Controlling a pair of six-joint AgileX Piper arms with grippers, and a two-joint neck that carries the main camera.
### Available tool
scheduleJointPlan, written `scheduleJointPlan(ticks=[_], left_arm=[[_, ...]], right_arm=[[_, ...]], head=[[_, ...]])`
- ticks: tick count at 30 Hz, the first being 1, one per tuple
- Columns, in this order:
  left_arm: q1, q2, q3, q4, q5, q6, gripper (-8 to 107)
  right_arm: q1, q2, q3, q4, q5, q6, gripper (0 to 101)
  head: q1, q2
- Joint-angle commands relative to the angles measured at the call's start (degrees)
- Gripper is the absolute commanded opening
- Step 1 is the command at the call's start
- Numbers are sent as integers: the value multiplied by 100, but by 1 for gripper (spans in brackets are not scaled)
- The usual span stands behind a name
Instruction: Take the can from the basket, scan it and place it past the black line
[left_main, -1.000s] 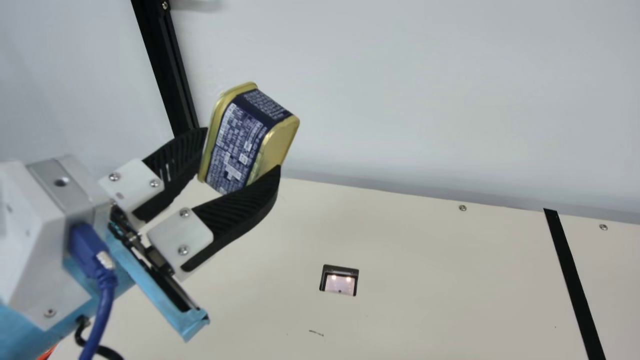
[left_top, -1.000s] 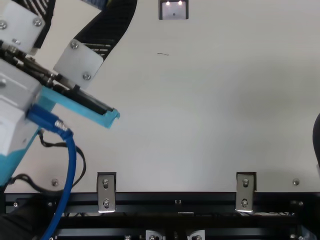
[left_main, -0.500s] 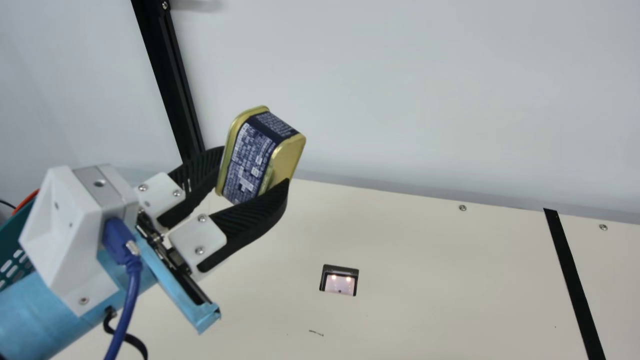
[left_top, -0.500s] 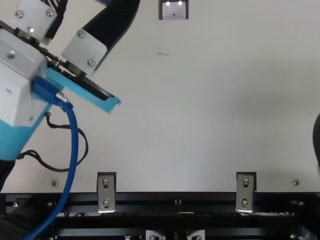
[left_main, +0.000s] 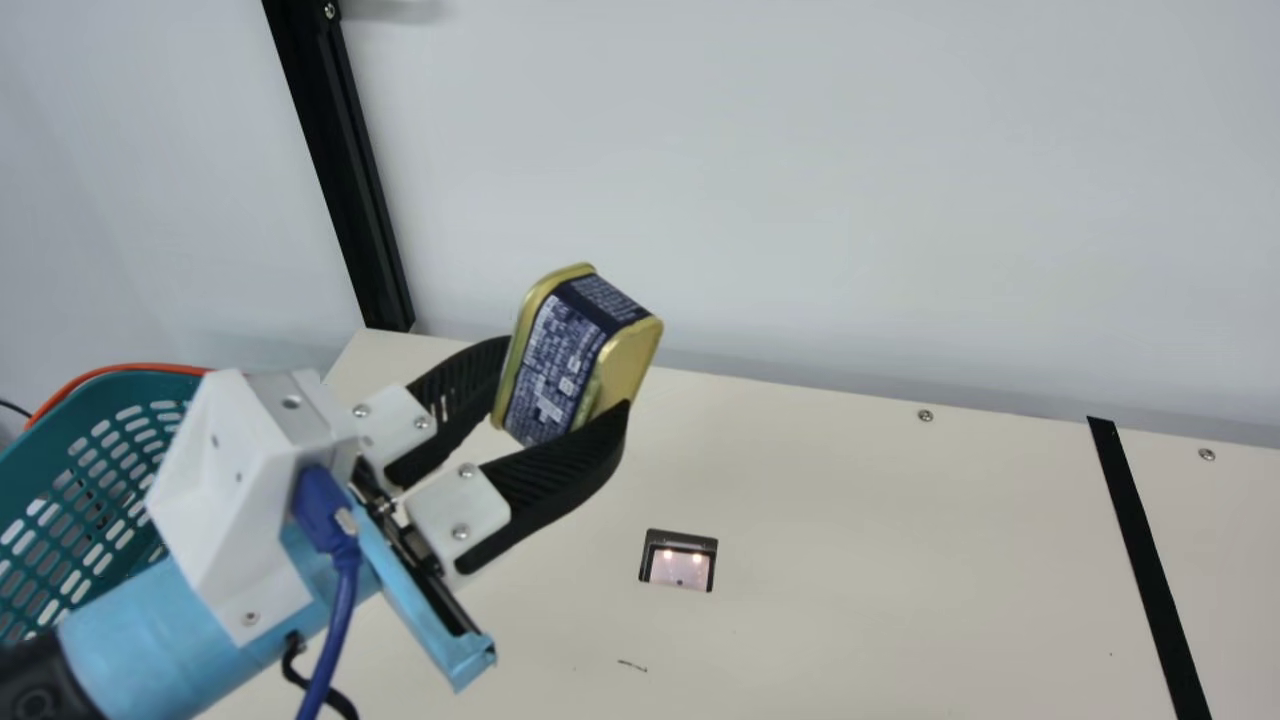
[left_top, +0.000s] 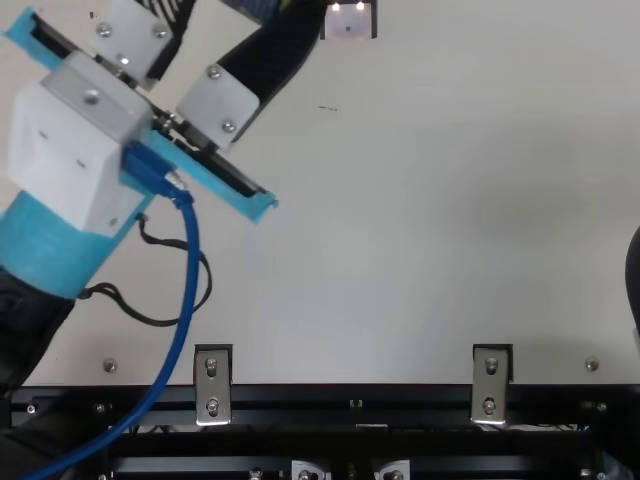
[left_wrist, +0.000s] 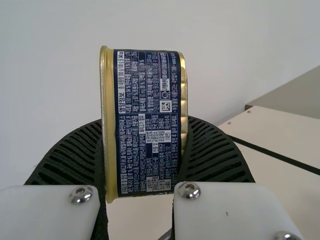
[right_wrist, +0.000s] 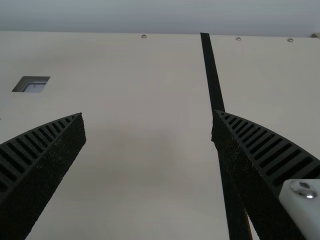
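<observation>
Scanning seems in hand: black ribbed left gripper (left_main: 565, 378) closed on the boxy navy-and-gold metal can (left_main: 547, 368) above the cream flat table (left_main: 850, 520), black ribbed right gripper (right_wrist: 148, 115) empty, wide apart; next, lower it to the square black-framed scanner (left_main: 680, 562)

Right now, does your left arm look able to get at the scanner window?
Probably yes: the left gripper, holding the can, hangs above the table, left of the scanner window, and I see nothing standing between them.
</observation>
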Motion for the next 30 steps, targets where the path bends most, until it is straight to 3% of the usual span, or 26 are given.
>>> scheduleJointPlan(ticks=[1,12,30], left_arm=[[-81,103,6,-133,-82,108,10],[-350,673,76,-421,-645,412,10],[-140,1672,290,-123,-1857,364,10]], right_arm=[[0,0,0,0,0,0,101],[0,0,0,0,0,0,101],[0,0,0,0,0,0,101]], head=[[-213,-25],[-213,-25],[-213,-25]])
